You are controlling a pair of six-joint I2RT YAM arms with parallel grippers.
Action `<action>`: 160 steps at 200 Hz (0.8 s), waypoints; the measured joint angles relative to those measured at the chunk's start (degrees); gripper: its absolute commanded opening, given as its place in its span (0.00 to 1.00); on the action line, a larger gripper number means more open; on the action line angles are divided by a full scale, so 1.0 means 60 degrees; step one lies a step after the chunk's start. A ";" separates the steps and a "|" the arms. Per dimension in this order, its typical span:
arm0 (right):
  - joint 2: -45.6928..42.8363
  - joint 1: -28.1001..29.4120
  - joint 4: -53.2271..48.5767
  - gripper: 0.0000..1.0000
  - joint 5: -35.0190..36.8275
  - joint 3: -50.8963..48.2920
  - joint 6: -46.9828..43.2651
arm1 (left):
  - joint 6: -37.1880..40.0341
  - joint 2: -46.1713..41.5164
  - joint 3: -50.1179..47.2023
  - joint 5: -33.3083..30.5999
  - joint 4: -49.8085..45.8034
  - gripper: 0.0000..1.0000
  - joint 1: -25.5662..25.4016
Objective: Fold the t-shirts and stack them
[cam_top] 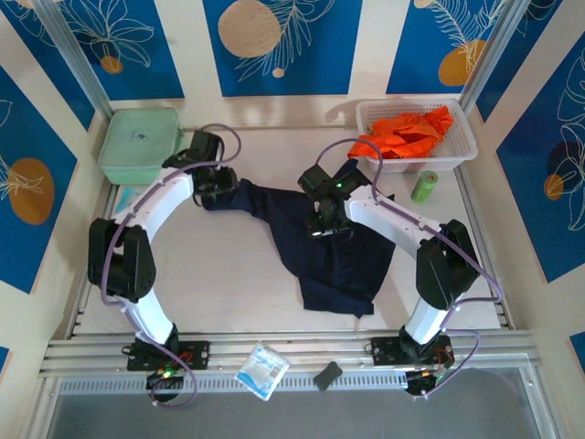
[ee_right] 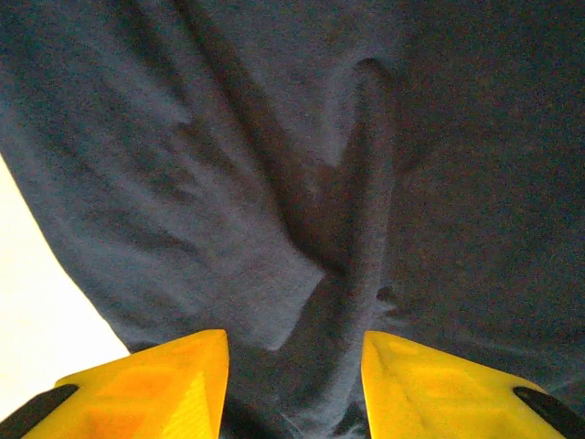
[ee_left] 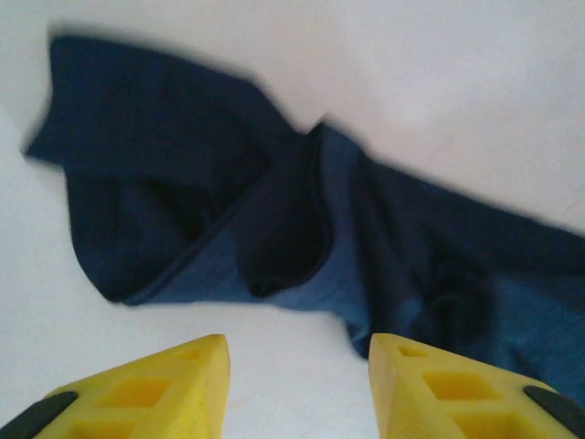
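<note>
A dark navy t-shirt (cam_top: 340,265) lies crumpled and partly spread in the middle of the table. One sleeve end stretches left toward my left gripper (cam_top: 218,187). In the left wrist view the yellow fingers (ee_left: 183,384) stand apart over bare table, and the left gripper (ee_left: 298,352) is open just short of the navy t-shirt's (ee_left: 183,183) edge. My right gripper (cam_top: 324,219) hovers over the shirt's upper middle. In its wrist view the right gripper (ee_right: 294,343) is open, with a raised ridge of the navy t-shirt (ee_right: 274,137) running between the fingers. An orange t-shirt (cam_top: 407,133) is bunched in the basket.
The white basket (cam_top: 462,151) stands at the back right, with a small green cylinder (cam_top: 424,187) in front of it. A pale green case (cam_top: 139,144) sits at the back left. A small packet (cam_top: 262,370) and a dark block (cam_top: 327,374) lie on the front rail.
</note>
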 measured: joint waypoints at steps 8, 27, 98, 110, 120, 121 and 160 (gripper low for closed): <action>-0.0080 0.0036 -0.0007 0.43 0.0004 0.0000 0.0025 | -0.0069 0.0197 -0.0302 0.0117 0.0051 0.43 0.0047; -0.0306 0.0098 -0.0011 0.43 0.0004 -0.0036 0.0073 | -0.0189 0.0583 -0.0612 0.0306 0.0171 0.44 0.0127; -0.0561 0.0102 -0.0080 0.43 0.0007 -0.0331 0.0262 | -0.0321 0.1665 -0.0364 0.0681 0.1166 0.44 0.0164; -0.0565 0.0102 -0.0076 0.43 0.0007 -0.0335 0.0262 | -0.0321 0.1825 -0.0313 0.0688 0.1209 0.44 0.0168; -0.0565 0.0102 -0.0076 0.43 0.0007 -0.0335 0.0262 | -0.0324 0.1909 -0.0273 0.0721 0.1220 0.43 0.0175; -0.0565 0.0102 -0.0076 0.43 0.0007 -0.0331 0.0262 | -0.0324 0.1912 -0.0266 0.0725 0.1224 0.42 0.0178; -0.0561 0.0102 -0.0076 0.43 0.0004 -0.0331 0.0262 | -0.0430 0.1982 -0.0157 0.0976 0.1475 0.36 0.0204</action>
